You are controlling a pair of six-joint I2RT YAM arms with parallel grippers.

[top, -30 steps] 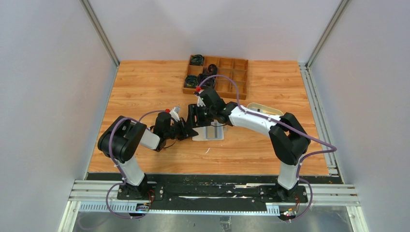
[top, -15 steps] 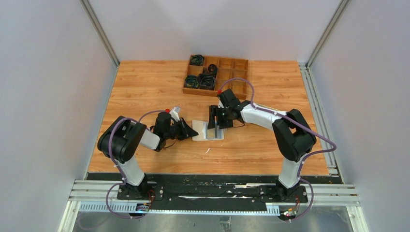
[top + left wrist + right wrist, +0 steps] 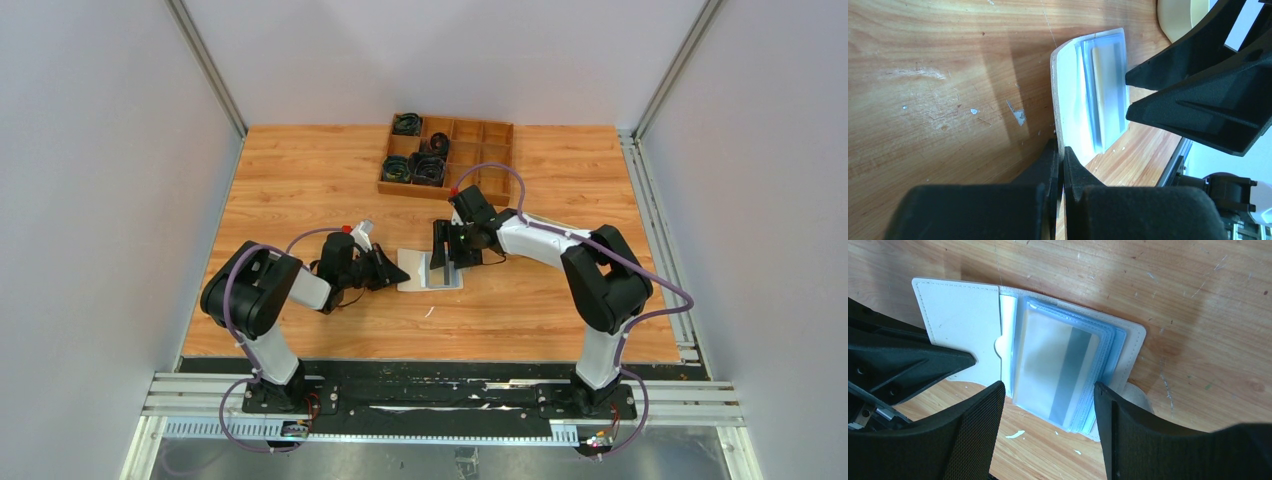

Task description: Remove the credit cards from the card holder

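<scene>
The card holder [image 3: 431,273] lay open on the table [image 3: 300,180], with the cards [image 3: 1058,370] seated inside. The left gripper [image 3: 1060,152], jaws closed, touched its edge. The right gripper [image 3: 1048,390], jaws wide, straddled the cards.

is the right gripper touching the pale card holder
Cannot tell. The right wrist view shows the open right gripper straddling the clear sleeves of the pale folding card holder, but neither contact nor a gap.

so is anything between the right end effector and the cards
Only the clear sleeve covering the top card. The open right end effector hangs over it, nothing else between; the left end effector is at the edge of the card holder, to one side.
</scene>
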